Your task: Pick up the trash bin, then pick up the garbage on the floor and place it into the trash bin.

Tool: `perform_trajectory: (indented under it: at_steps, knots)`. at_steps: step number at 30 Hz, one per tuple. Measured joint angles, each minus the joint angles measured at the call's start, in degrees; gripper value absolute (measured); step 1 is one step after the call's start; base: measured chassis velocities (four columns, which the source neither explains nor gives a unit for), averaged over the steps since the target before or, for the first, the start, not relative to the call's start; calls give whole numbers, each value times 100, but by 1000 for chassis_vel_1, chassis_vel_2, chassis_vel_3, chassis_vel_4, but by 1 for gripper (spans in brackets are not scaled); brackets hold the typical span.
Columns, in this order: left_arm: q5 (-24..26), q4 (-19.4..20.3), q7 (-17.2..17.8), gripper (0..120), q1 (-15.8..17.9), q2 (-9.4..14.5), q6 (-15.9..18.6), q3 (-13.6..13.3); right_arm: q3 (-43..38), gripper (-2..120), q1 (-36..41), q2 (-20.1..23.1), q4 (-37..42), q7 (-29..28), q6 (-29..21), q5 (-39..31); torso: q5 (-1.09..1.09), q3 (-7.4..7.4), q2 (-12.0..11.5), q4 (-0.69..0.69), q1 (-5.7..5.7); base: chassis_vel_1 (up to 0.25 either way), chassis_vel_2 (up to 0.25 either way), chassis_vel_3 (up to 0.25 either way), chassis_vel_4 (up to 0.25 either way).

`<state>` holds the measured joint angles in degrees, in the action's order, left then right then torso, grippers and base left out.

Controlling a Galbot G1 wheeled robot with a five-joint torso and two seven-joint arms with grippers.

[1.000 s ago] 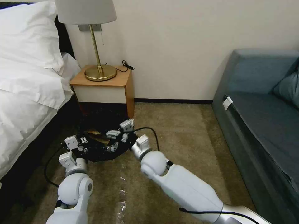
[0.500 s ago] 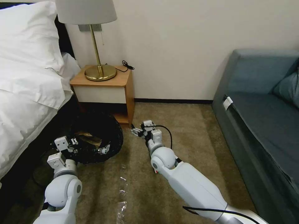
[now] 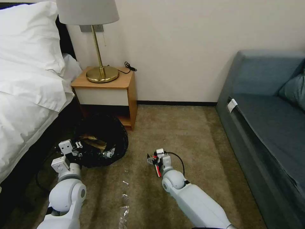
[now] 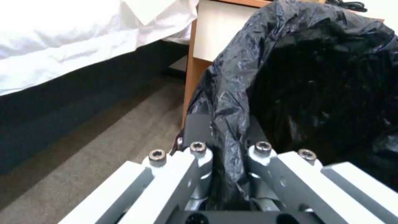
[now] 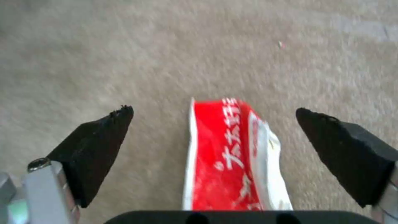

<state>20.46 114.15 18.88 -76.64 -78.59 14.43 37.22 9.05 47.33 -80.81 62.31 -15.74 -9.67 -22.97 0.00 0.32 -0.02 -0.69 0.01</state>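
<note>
The trash bin, lined with a crinkled black bag, sits low over the carpet beside the bed. A brown wrapper lies inside it. My left gripper is shut on the bin's bagged rim. A piece of garbage, a small red packet, lies on the carpet to the bin's right. My right gripper hangs just above it, open, with one black pad on each side of the packet. A clear crinkled plastic scrap lies nearer to me.
A wooden nightstand with a brass lamp stands against the wall behind the bin. The bed runs along the left and a blue sofa along the right. Open carpet lies between them.
My right gripper has drawn away from the bin, swung right and back toward me, and now hovers over the red packet. The left gripper and bin shifted slightly left.
</note>
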Motion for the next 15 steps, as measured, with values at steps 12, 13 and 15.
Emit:
perform_trajectory:
  at_steps: [12, 13, 15]
  knots:
    - [2, 25, 3, 4, -20, -8, -6, -4, -363, 100, -92, -175, -944, 426, 441, 739, -1, 0, 0, 0, 0, 0, 0, 0, 0]
    - [-2, 32, 6, 4, -22, -10, -6, -12, -412, 100, -142, -213, -1065, 486, 485, 798, -1, 0, 0, 0, 0, 0, 0, 0, 0]
    - [-4, 41, 7, 4, -27, -10, -7, -14, -440, 100, -170, -237, -1145, 529, 512, 826, -1, 0, 0, 0, 0, 0, 0, 0, 0]
